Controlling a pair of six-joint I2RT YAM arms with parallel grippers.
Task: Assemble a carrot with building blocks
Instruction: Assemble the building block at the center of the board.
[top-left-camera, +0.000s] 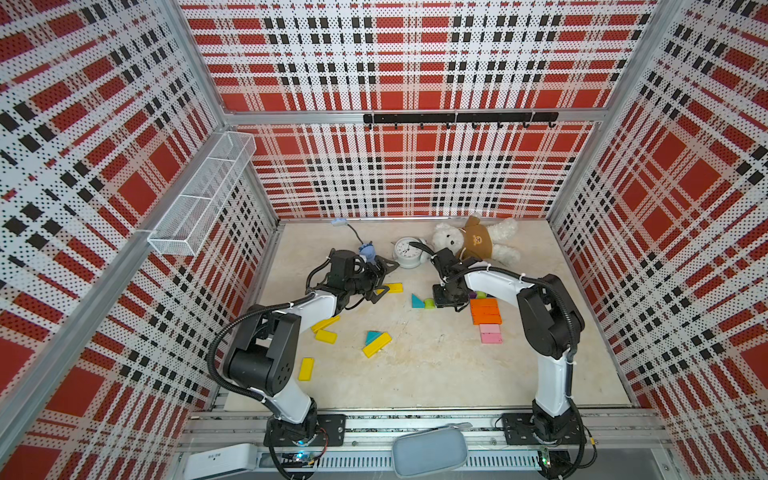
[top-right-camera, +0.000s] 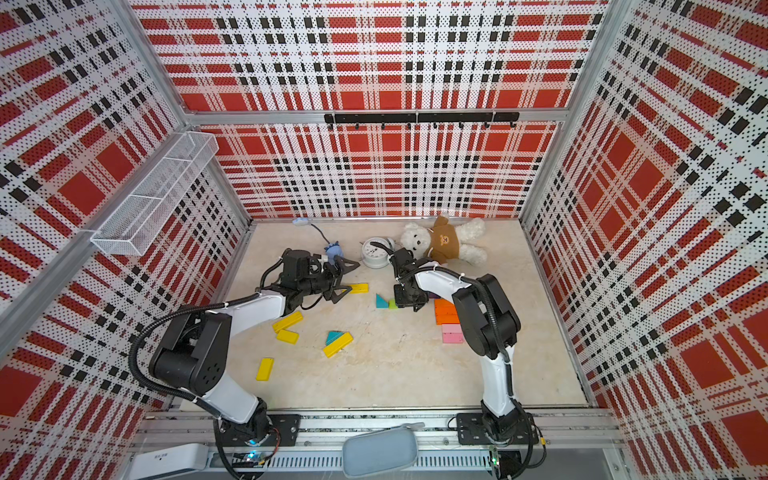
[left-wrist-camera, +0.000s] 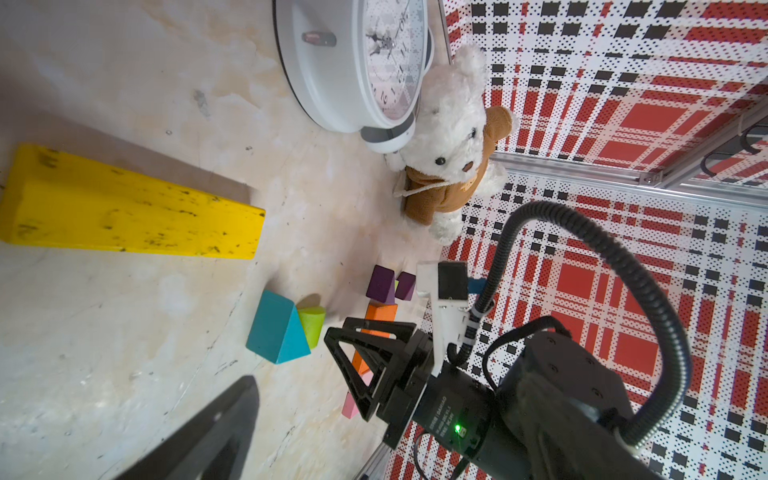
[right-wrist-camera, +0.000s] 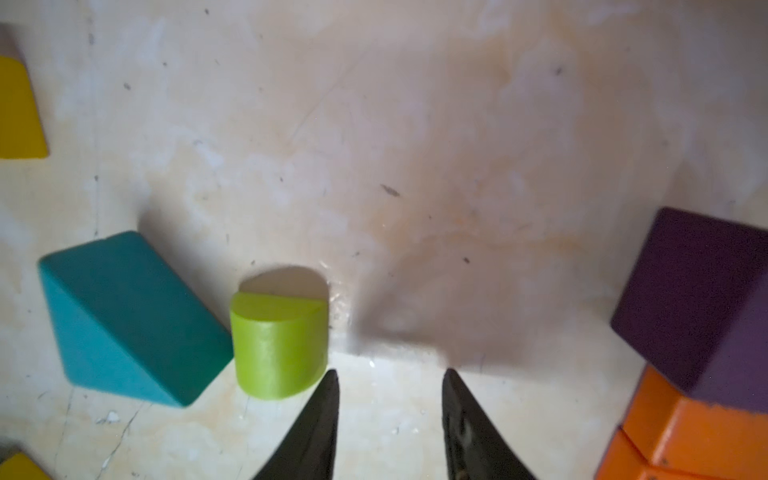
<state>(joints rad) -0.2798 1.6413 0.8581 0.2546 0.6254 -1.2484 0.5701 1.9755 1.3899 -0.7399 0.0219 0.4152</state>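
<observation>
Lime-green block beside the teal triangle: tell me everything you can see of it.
The lime-green block is a short half-round stub, seemingly painted wood, smooth and slightly shiny. It lies on the table on its flat side, curved side up. The teal triangle sits against or almost against one side. Nothing grips it; one fingertip is close beside it.

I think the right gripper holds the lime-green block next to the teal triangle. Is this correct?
Not quite: the right gripper holds nothing. The right wrist view shows the lime-green block outside its parted jaws, next to the teal triangle.
</observation>
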